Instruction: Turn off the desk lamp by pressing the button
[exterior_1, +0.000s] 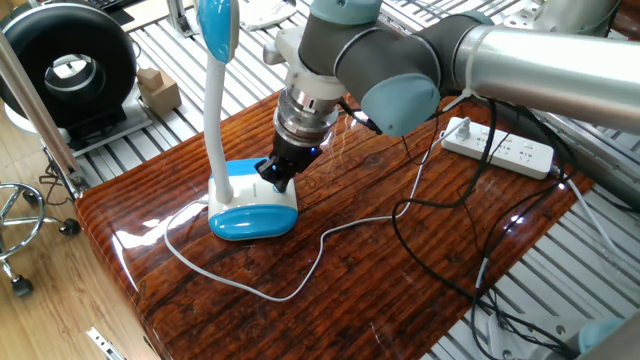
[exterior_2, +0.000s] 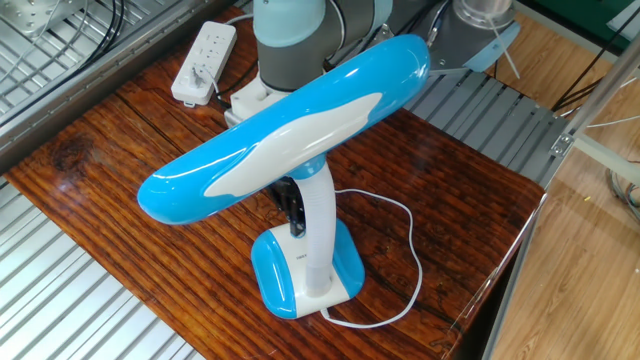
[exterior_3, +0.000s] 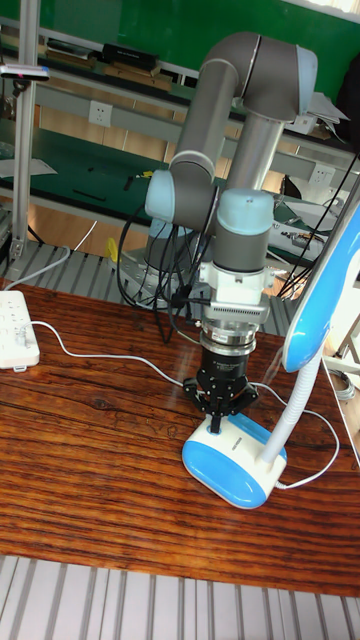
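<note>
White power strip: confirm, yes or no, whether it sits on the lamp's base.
No: the white plastic power strip lies on the brown wooden table, well apart from the white and sky-blue desk lamp.

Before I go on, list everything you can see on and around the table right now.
lamp: 1, white and sky-blue, near the table's left end, head up on a bendy neck
cord: 1, white, looping from the lamp base across the table
power strip: 1, white, far edge of the table
table: 1, glossy dark wood
wheel-like ring: 1, black, round, off the table's left side
box: 1, tan, beside the wheel-like ring
gripper: 1, black, tips down on the lamp base's white top
</note>
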